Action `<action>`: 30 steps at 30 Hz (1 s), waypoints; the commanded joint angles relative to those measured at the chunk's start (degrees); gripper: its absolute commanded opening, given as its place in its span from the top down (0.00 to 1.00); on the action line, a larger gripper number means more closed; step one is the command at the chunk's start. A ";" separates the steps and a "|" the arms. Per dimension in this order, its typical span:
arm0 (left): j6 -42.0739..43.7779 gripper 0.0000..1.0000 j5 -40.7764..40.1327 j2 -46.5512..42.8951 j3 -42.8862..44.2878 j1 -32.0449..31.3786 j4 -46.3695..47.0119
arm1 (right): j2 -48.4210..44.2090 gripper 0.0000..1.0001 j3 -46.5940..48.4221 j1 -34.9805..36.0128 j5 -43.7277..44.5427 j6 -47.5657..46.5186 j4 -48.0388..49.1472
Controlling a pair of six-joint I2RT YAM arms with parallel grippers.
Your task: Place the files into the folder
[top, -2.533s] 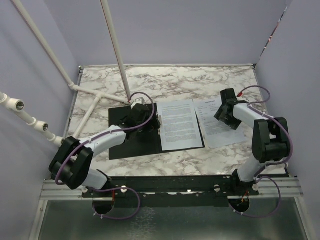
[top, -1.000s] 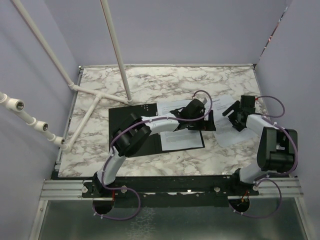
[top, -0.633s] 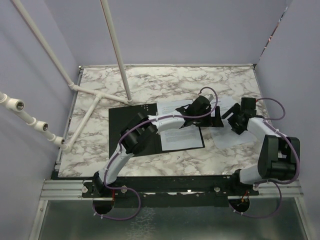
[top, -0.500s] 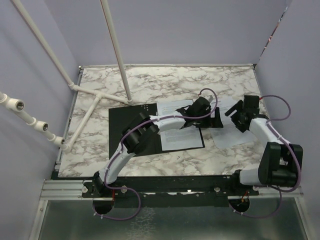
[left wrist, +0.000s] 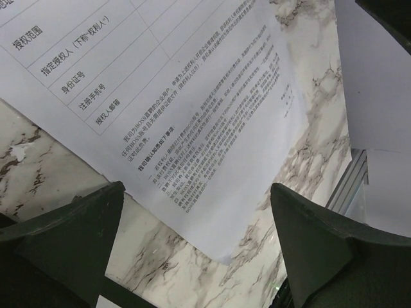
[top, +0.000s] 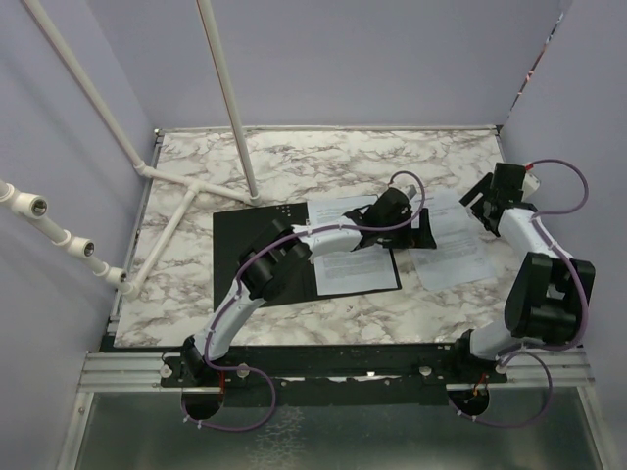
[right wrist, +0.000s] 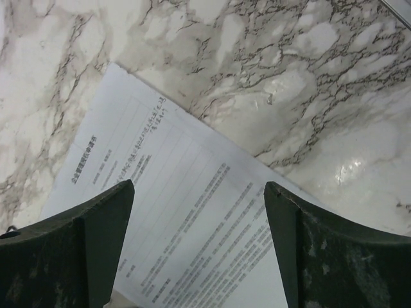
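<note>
The folder (top: 233,240) lies open on the marble table, black inside up. One of the files (top: 358,269) rests on its right half. Another printed sheet (top: 456,250) lies flat on the table just right of the folder; it also shows as the sheet (left wrist: 192,109) in the left wrist view and as the sheet (right wrist: 192,224) in the right wrist view. My left gripper (top: 423,235) (left wrist: 196,189) reaches across the folder and hangs open over that sheet's left edge. My right gripper (top: 484,201) (right wrist: 198,186) is open above the sheet's far corner. Neither holds anything.
White pipes (top: 225,98) slant down to the table's back left, meeting at a joint (top: 196,186). Lilac walls close in the marble table (top: 323,162) on three sides. A metal rail (top: 333,367) runs along the near edge.
My left arm swung from the folder's left half across to the loose sheet on the right. My right gripper drew back toward the far right corner, and the loose sheet now lies flat.
</note>
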 commanded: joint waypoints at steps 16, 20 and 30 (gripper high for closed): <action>2.64 0.02 1.76 -0.93 0.55 3.75 -2.64 | 16.52 0.12 3.37 -5.04 -12.83 -3.60 3.17; 2.73 0.02 1.64 -0.39 1.89 3.82 -3.70 | 16.41 0.12 0.71 -5.03 -15.49 -2.29 5.14; 3.63 0.01 0.97 -0.24 3.88 3.74 -6.24 | 15.91 0.13 -2.87 -4.99 -19.43 -1.26 7.89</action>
